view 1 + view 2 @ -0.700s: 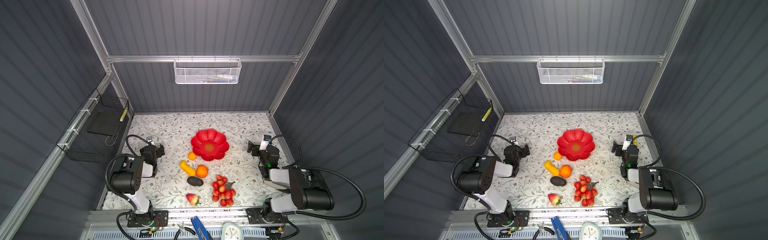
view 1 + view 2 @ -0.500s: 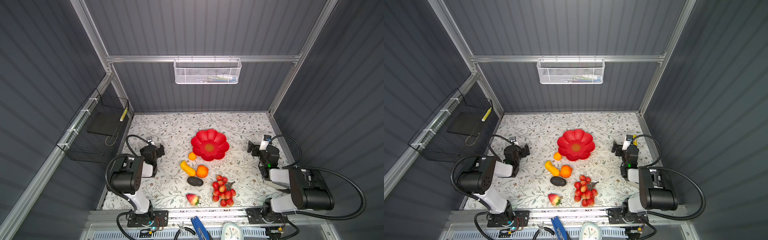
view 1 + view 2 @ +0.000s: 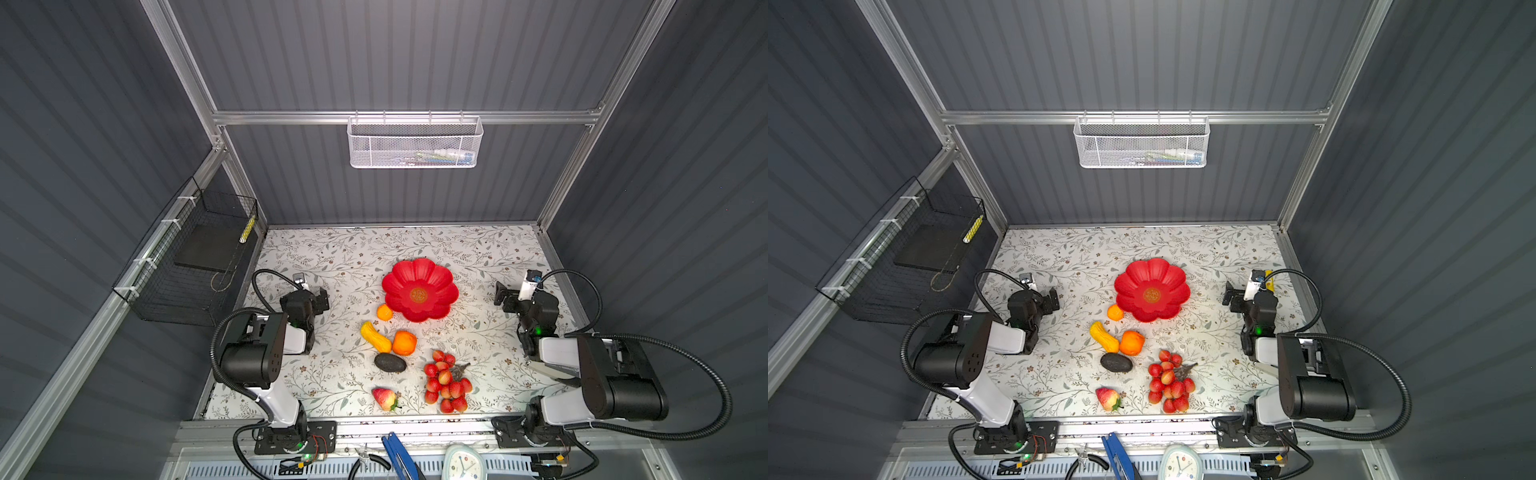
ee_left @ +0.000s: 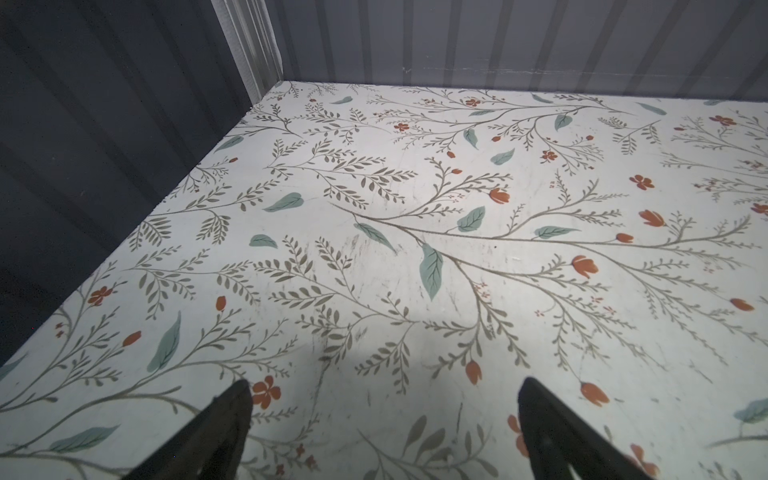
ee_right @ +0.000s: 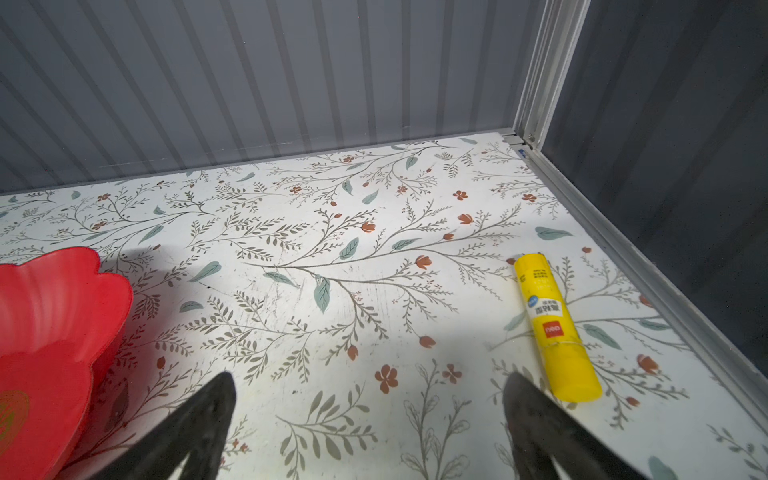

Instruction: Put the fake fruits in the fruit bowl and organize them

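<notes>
Six pieces lay on the worktop (image 3: 353,257) outside the fruit bowl (image 3: 397,282), as both top views showed. The bowl stood near the middle of the worktop. The small orange (image 3: 385,312) sat just beside its near-left rim. Nearer, the gourd (image 3: 375,337) and the larger orange (image 3: 404,343) lay side by side, touching. The dark oval (image 3: 390,362) lay just on the near side of them. The red-pink pointed fruit (image 3: 385,399) lay close to the near edge, with the berry bunch (image 3: 445,382) to its right.

The left pincer (image 4: 385,384) stood open and empty at the left side of the worktop. Its wrist view showed only bare floral surface and the far left corner.

The right pincer (image 5: 370,378) stood open and empty at the right side. Its wrist view showed part of the bowl's scalloped rim and the whole of a yellow tube (image 5: 555,328) lying near the right frame rail. In a top view only a sliver of that tube showed beside the right wrist.

The six pieces appeared in the top views alone. Only those views showed the white mesh basket (image 3: 415,143) on the far wall and the black wire basket (image 3: 195,266) on the left wall.
</notes>
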{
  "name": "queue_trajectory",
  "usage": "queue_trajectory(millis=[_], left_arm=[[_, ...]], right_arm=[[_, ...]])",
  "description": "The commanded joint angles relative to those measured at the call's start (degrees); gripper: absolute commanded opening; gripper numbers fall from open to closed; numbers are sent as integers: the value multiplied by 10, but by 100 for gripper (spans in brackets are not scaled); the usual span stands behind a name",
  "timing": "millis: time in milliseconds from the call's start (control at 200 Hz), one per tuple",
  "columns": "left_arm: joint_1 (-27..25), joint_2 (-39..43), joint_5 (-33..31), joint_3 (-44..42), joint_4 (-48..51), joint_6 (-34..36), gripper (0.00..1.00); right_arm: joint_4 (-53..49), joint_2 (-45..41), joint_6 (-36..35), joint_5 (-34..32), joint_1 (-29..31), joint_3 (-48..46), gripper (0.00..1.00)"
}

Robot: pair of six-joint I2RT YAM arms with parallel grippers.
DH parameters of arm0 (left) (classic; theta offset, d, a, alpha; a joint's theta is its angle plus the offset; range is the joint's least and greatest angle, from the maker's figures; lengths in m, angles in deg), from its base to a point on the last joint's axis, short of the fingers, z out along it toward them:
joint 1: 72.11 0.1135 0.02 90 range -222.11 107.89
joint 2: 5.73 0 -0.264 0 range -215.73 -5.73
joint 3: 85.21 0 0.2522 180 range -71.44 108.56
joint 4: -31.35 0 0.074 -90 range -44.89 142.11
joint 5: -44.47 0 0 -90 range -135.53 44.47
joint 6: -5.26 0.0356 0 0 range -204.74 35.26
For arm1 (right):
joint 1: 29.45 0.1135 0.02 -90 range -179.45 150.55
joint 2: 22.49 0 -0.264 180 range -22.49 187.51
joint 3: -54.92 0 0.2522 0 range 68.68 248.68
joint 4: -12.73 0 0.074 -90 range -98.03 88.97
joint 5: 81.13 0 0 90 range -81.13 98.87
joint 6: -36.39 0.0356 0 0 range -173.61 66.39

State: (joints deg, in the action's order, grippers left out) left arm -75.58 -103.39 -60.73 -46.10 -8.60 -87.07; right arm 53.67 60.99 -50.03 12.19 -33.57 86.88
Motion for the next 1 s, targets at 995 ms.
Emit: queue_trajectory(millis=[995], left_arm=[[-157, 240, 156, 232, 720, -223, 85]], right_arm=[[-484, -93, 275, 60, -15, 248, 99]])
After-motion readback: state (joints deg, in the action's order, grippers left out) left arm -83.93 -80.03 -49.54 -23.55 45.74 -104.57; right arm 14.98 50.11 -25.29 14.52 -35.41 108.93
